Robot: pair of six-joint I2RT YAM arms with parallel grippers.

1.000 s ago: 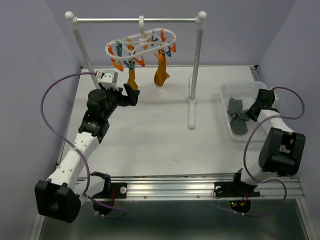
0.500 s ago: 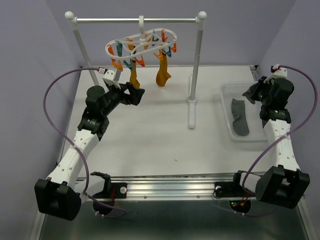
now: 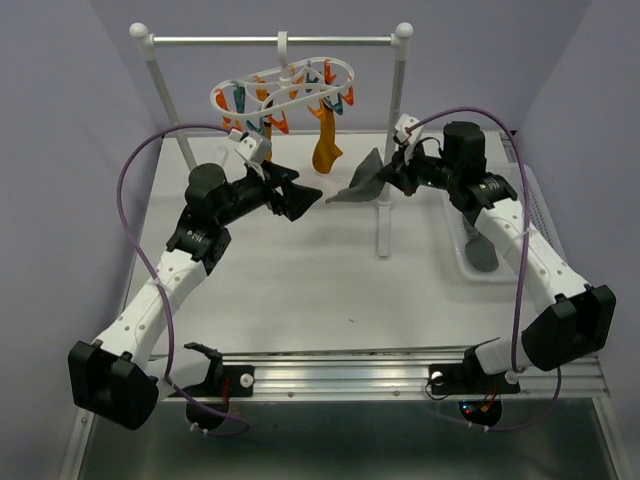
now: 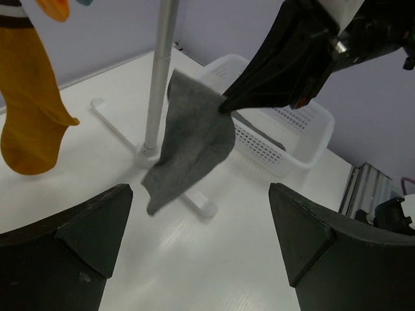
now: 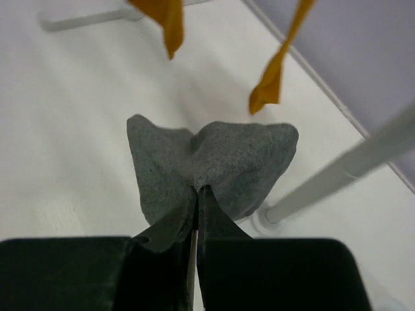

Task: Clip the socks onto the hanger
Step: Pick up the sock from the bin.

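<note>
The white oval hanger (image 3: 285, 88) with orange and teal clips hangs from the rail. A mustard-orange sock (image 3: 325, 147) is clipped to it. A second one, with dark cuff stripes (image 4: 29, 110), hangs at the left of the left wrist view. My right gripper (image 3: 386, 178) (image 5: 200, 189) is shut on a dark grey sock (image 3: 358, 184) (image 4: 191, 139) (image 5: 207, 162), which dangles in the air left of the stand's right post. My left gripper (image 3: 300, 198) (image 4: 200, 191) faces that sock, open and holding nothing, a short way off. Another dark grey sock (image 3: 482, 250) lies in the basket.
The metal rail stand (image 3: 270, 41) spans the back; its right post (image 3: 392, 130) (image 4: 162, 65) and foot stand just behind the held sock. The clear plastic basket (image 3: 490, 275) (image 4: 305, 139) sits at the right edge under my right arm.
My right arm has lifted a grey sock out of the basket and swung left past the post. My left gripper has moved right toward it and has stayed open.
</note>
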